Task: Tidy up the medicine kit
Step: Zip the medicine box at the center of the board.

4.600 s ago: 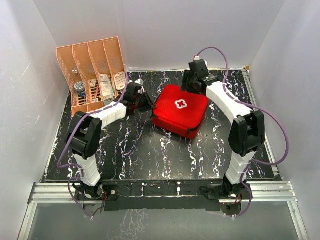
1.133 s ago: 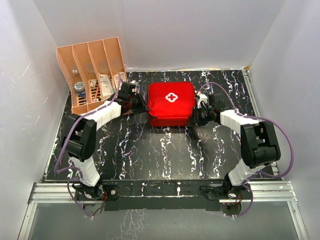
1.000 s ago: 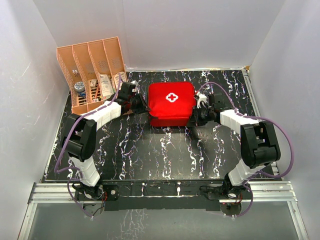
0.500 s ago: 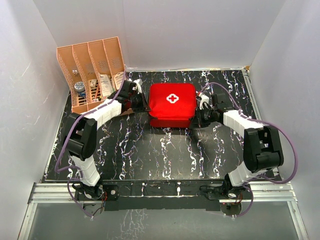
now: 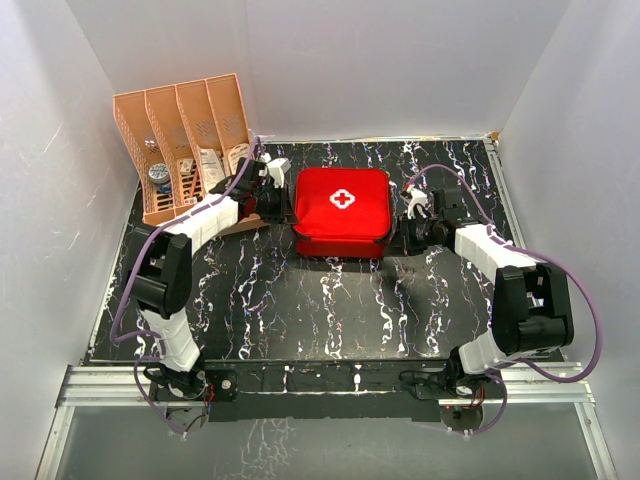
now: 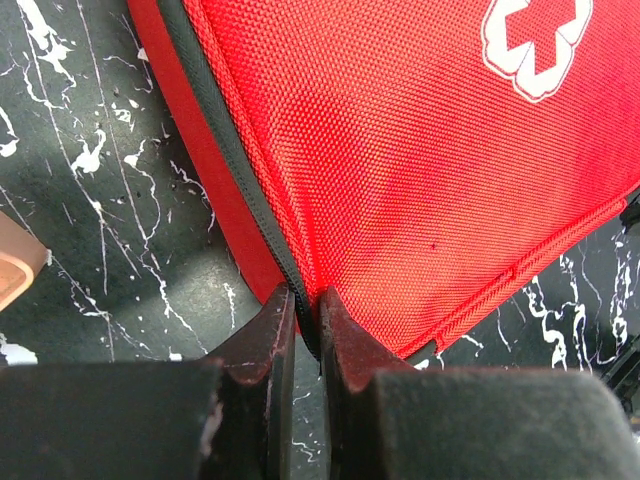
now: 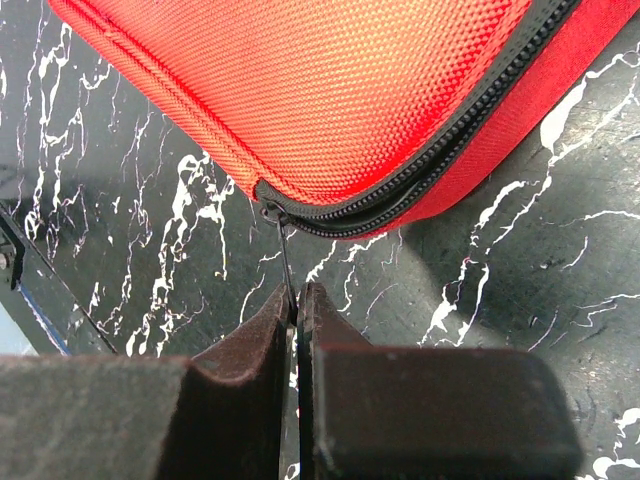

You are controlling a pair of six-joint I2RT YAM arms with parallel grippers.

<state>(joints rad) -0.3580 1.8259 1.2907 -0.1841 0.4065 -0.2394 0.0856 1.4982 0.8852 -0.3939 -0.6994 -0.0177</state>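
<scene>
**Mia:** What is at the far left?

**Ben:** An orange organizer rack (image 5: 185, 140). It stands at the back left corner of the black table (image 5: 300, 300) with white streaks. Small packets (image 5: 210, 165) sit in its slots.

**Mia:** And next to it?

**Ben:** The left gripper (image 6: 306, 298). It reaches in from the left and nips the left edge of the medicine kit (image 5: 350, 222). Its two fingers are almost together, with only a thin gap. The black zip line (image 6: 240, 160) of the kit is caught in that gap.

**Mia:** Where is the kit?

**Ben:** Near the middle of the table, toward the back, between the two grippers. It lies flat with the lid down and the white cross (image 5: 342, 199) facing up.

**Mia:** Which way does it point?

**Ben:** Its sides run straight with the table edges. It is nearly square, so I cannot tell which side is the long one.

**Mia:** What is on the right?

**Ben:** The right gripper (image 7: 296, 298), low by the near right corner of the kit. Its fingers are pressed tight together on the thin black zip pull (image 7: 284, 255). The pull hangs from the zip at that rounded corner.
</scene>
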